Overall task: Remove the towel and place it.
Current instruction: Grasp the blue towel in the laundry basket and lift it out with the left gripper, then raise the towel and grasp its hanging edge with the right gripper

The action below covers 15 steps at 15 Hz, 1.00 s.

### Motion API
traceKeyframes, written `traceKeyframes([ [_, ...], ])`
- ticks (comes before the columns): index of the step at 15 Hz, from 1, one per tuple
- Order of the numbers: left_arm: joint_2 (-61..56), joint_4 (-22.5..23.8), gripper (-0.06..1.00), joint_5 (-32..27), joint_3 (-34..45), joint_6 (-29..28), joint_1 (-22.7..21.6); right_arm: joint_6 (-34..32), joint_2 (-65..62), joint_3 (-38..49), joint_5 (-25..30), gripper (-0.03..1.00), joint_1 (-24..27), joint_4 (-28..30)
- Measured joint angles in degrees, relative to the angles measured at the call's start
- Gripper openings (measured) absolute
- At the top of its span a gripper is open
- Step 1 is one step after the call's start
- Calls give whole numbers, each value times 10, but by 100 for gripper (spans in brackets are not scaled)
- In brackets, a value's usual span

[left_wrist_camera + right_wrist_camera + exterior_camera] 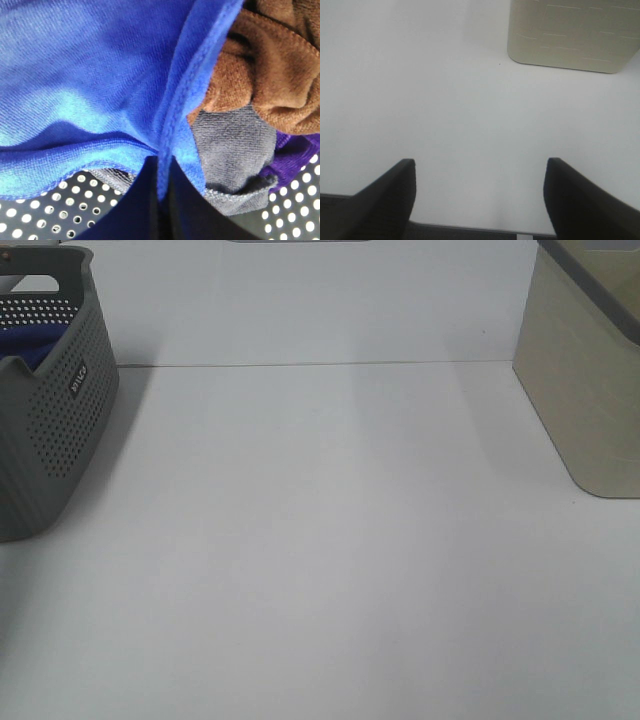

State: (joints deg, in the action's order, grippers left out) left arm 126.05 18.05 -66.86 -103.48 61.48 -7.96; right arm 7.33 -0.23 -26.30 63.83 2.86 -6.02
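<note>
Left wrist view, right in close: the towel (85,85) fills most of the picture, bunched up, so its long axis can't be read. Its stitched hem runs straight into the left gripper (161,172), whose dark fingers (135,210) are pinched together on that folded edge. Packed against the towel are a brown cloth (270,75), a grey cloth (230,150) and a sliver of purple cloth (292,155), all inside the basket (40,210) with its dotted wall.

From the high camera, only a patch of blue towel (35,340) peeks over the basket (60,440) rim at the far left. The table (330,540) spreads wide and bare to the right, up to a beige bin (590,390) at the far right edge. The right gripper (479,170) hangs over the table with fingers wide apart, holding nothing.
</note>
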Motion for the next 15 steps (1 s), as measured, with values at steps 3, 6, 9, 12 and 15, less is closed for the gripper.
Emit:
traceKeyframes([
  [3,-11,-1,0,6,-7,-2,7,0,0,0,0,71,0,0],
  [6,-49,-2,0,5,-58,-3,26,0,0,0,0,71,0,0],
  [9,-83,-2,0,-1,-103,-23,36,0,0,0,0,71,0,0],
  [12,-132,-6,0,-22,-130,-30,50,0,0,0,0,71,0,0],
  [15,-191,-7,0,-23,-131,-30,80,0,0,0,0,71,0,0],
])
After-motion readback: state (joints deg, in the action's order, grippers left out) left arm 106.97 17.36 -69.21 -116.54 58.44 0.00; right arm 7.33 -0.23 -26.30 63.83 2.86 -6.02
